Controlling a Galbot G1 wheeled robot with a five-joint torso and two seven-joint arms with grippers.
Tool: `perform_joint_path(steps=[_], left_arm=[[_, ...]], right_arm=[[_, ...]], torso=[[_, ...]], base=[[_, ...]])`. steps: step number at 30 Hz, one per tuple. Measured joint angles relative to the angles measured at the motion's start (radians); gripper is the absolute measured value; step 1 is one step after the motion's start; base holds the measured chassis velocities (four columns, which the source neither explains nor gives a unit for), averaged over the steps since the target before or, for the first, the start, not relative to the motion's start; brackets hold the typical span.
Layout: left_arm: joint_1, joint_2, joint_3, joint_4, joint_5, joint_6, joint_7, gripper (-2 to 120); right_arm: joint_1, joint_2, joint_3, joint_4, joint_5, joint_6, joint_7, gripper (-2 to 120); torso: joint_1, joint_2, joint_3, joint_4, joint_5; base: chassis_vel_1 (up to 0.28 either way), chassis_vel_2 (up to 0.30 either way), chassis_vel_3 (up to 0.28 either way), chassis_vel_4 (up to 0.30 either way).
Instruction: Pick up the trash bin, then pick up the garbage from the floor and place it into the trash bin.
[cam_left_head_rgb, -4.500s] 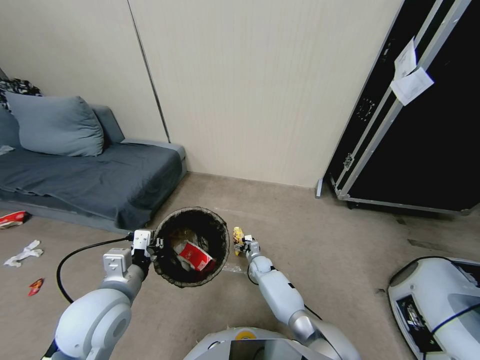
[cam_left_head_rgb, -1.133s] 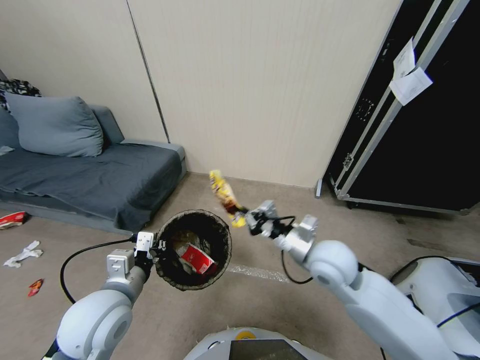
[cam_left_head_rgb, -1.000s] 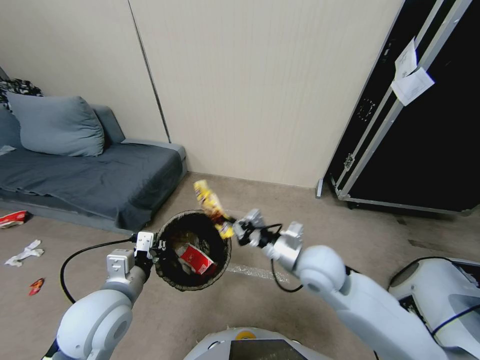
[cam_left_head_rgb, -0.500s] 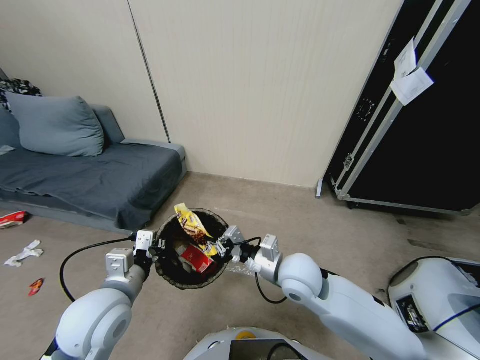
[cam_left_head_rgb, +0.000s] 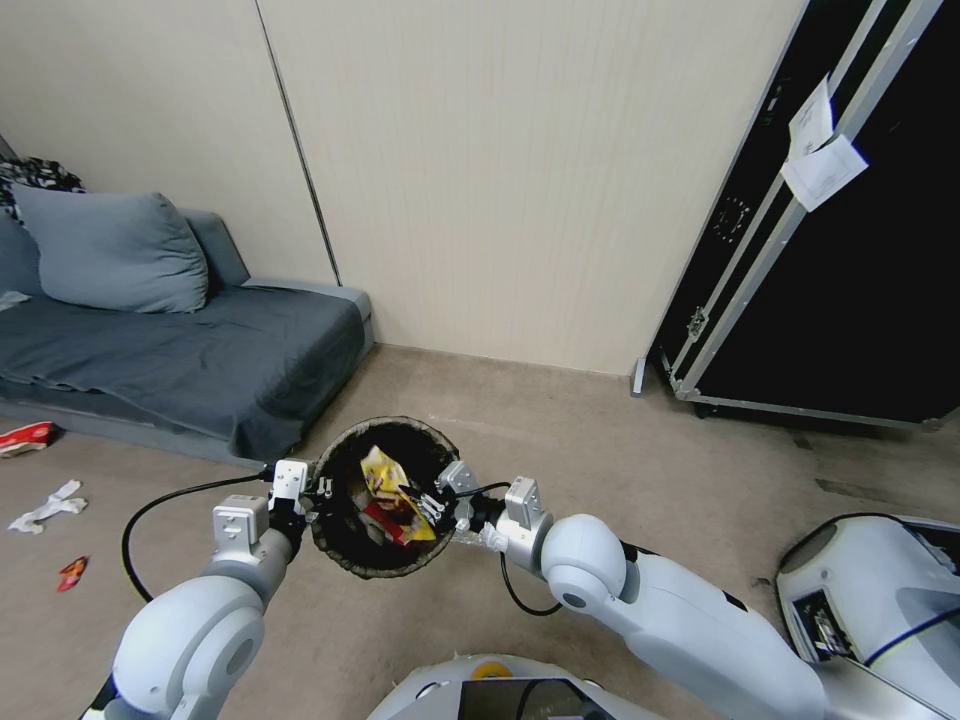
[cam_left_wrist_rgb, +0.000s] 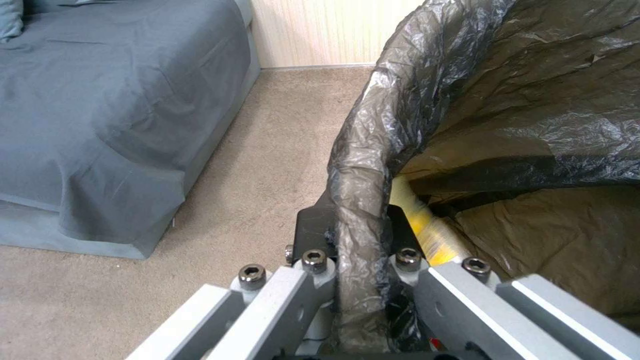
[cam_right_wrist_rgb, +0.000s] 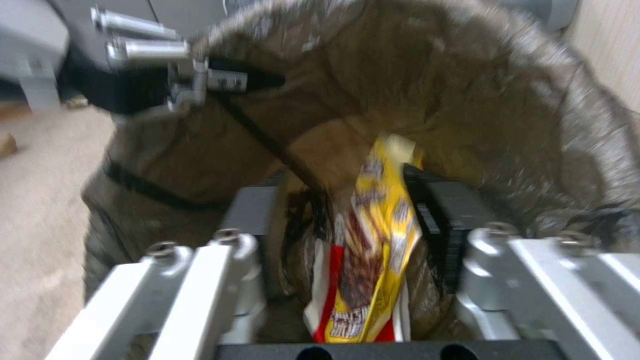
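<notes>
Head view: right pincer (cam_left_head_rgb: 432, 503) open over yellow wrapper (cam_left_head_rgb: 385, 478) in trash bin (cam_left_head_rgb: 345, 548); left wrist: left pincer (cam_left_wrist_rgb: 360, 262) clamping bag-lined rim; right wrist: wrapper lying between parted fingers (cam_right_wrist_rgb: 437, 215), risking snagging there.

floor (cam_left_head_rgb: 640, 470): beige carpet under both arms, with a pale strip of tape just beyond the right hand (cam_left_head_rgb: 440, 497)
litter: a red-and-white packet (cam_left_head_rgb: 24, 437), a crumpled white paper (cam_left_head_rgb: 45, 506) and a small red scrap (cam_left_head_rgb: 71, 573), all well to the left of the left hand (cam_left_head_rgb: 305, 492)
furniture: a grey sofa (cam_left_head_rgb: 190, 350) stands beyond the left hand; a black case (cam_left_head_rgb: 830, 300) stands far right of the right hand
</notes>
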Motion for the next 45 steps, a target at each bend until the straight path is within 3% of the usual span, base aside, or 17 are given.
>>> perform_joint_path(steps=[6, 11, 14, 16, 20, 23, 24, 25, 30, 32, 33, 36, 38, 39, 40, 43, 45], left_arm=[[0.001, 0.000, -0.003, 0.000, 0.000, 0.000, 0.000, 1], [-0.002, -0.007, -0.003, 0.000, 0.000, 0.000, 0.000, 1], [-0.005, -0.012, -0.002, 0.000, -0.002, 0.000, 0.000, 1], [-0.003, -0.020, -0.002, 0.000, -0.004, 0.000, 0.000, 1], [0.003, -0.029, -0.005, 0.000, -0.002, 0.000, 0.000, 1], [0.012, -0.046, -0.009, 0.000, 0.011, 0.000, 0.010, 1], [0.015, -0.059, -0.012, 0.000, 0.020, 0.000, 0.020, 1], [0.015, -0.059, -0.012, 0.000, 0.020, 0.000, 0.020, 1], [0.021, -0.088, -0.016, 0.000, 0.044, 0.000, 0.047, 1], [0.017, -0.098, -0.010, 0.000, 0.069, 0.000, 0.065, 1], [0.017, -0.098, -0.010, 0.000, 0.069, 0.000, 0.065, 1], [0.027, -0.110, -0.007, 0.000, 0.085, 0.000, 0.077, 1], [0.030, -0.111, -0.009, 0.000, 0.089, 0.000, 0.078, 1], [0.034, -0.118, -0.011, 0.000, 0.096, 0.000, 0.079, 1], [0.034, -0.118, -0.011, 0.000, 0.096, 0.000, 0.079, 1], [0.034, -0.127, -0.011, 0.000, 0.101, 0.000, 0.080, 1], [0.034, -0.128, -0.011, 0.000, 0.103, 0.000, 0.082, 1]], right_arm=[[-0.021, -0.014, 0.046, 0.039, 0.028, 0.024, 0.008, 78], [-0.081, -0.066, 0.163, 0.115, 0.066, 0.035, 0.008, 98], [-0.111, -0.098, 0.239, 0.157, 0.096, 0.044, 0.008, 100], [-0.181, -0.148, 0.393, 0.225, 0.118, 0.061, 0.001, 100], [-0.246, -0.180, 0.482, 0.248, 0.109, 0.084, 0.014, 100], [-0.406, -0.209, 0.601, 0.253, -0.007, 0.154, 0.080, 100], [-0.536, -0.196, 0.699, 0.253, -0.156, 0.219, 0.061, 100], [-0.536, -0.196, 0.699, 0.253, -0.156, 0.219, 0.061, 100], [-0.727, -0.077, 0.838, 0.207, -0.369, 0.356, 0.028, 100], [-0.837, 0.046, 0.897, 0.188, -0.493, 0.398, 0.007, 100], [-0.837, 0.046, 0.897, 0.188, -0.493, 0.398, 0.007, 100], [-0.926, 0.245, 0.905, 0.174, -0.647, 0.416, -0.011, 100], [-0.935, 0.277, 0.897, 0.171, -0.669, 0.419, -0.011, 100], [-0.959, 0.353, 0.872, 0.168, -0.721, 0.427, -0.011, 100], [-0.959, 0.353, 0.872, 0.168, -0.721, 0.427, -0.011, 100], [-1.017, 0.474, 0.840, 0.156, -0.822, 0.484, -0.027, 100], [-1.025, 0.487, 0.838, 0.153, -0.840, 0.497, -0.029, 100]], torso=[[0.000, 0.000, 0.000, 0.0001, 0.0001], [0.000, 0.000, 0.000, 0.0000, 0.0002], [0.000, 0.000, 0.000, 0.0001, 0.0003], [0.000, 0.000, 0.000, 0.0000, 0.0002], [0.000, 0.000, 0.000, -0.0002, 0.0001], [0.000, 0.000, 0.000, 0.0005, 0.0003], [0.000, 0.000, 0.000, 0.0000, 0.0001], [0.000, 0.000, 0.000, 0.0000, 0.0001], [0.000, 0.000, 0.000, -0.0002, 0.0005], [0.000, 0.000, 0.000, 0.0000, 0.0001], [0.000, 0.000, 0.000, 0.0000, 0.0001], [0.000, 0.000, 0.000, -0.0005, 0.0000], [0.000, 0.000, 0.000, -0.0005, 0.0003], [0.000, 0.000, 0.000, 0.0005, -0.0004], [0.000, 0.000, 0.000, 0.0005, -0.0004], [0.000, 0.000, 0.000, -0.0002, -0.0003], [0.000, 0.000, 0.000, -0.0001, -0.0004]], base=[[0.000, 0.000, 0.000, 0.000], [0.000, 0.000, 0.000, 0.000], [0.000, 0.000, 0.000, 0.000], [0.000, 0.000, 0.000, 0.000], [0.000, 0.000, 0.000, 0.000], [0.000, 0.000, 0.000, 0.000], [0.000, 0.000, 0.000, 0.000], [0.000, 0.000, 0.000, 0.000], [0.000, 0.000, 0.000, 0.000], [0.000, 0.000, 0.000, 0.000], [0.000, 0.000, 0.000, 0.000], [0.000, 0.000, 0.000, 0.000], [0.000, 0.000, 0.000, 0.000], [0.000, 0.000, 0.000, 0.000], [0.000, 0.000, 0.000, 0.000], [0.000, 0.000, 0.000, 0.000], [0.000, 0.000, 0.000, 0.000]])
